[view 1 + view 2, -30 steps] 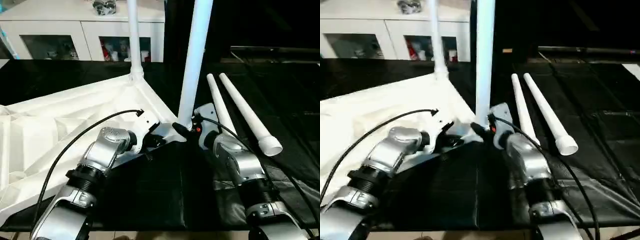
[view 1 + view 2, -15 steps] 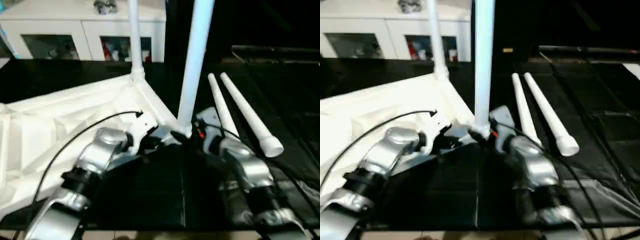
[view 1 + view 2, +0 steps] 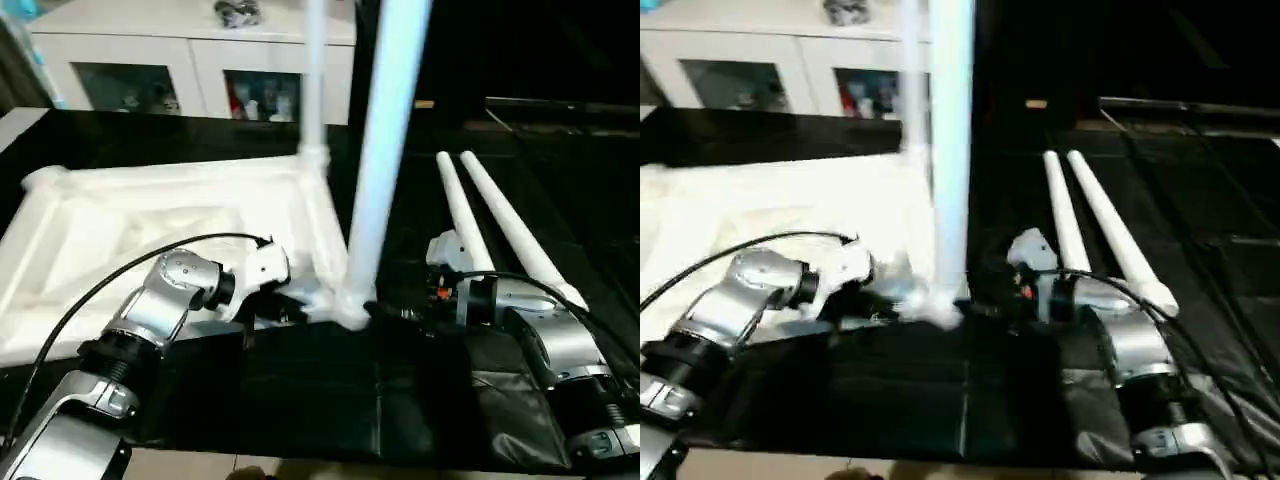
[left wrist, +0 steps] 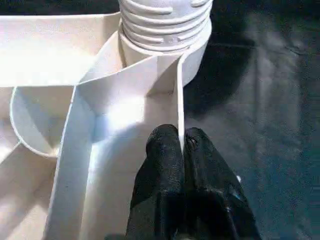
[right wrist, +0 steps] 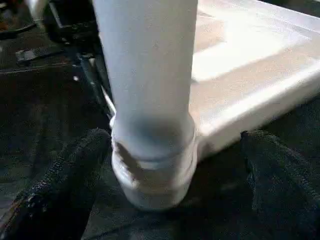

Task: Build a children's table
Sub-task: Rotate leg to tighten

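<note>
Children's table, part-built, on our black mat.

Table top (image 3: 150,215) lies ribbed side up; two legs stand in corner sockets, the near leg (image 3: 385,130) and far leg (image 3: 314,80) cut off above, two loose legs (image 3: 500,225) beside. Our left gripper (image 4: 181,150), forearm reaching inward, is clamped on a thin rib (image 4: 178,100) by the near socket. Our right gripper (image 5: 170,165) stands apart, fingers (image 5: 65,175) flanking the near leg's base, contact unclear.

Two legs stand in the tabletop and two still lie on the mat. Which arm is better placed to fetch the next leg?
Right. The right gripper is open and empty beside the loose legs, while the left gripper is shut on the tabletop's rim, steadying it.
</note>
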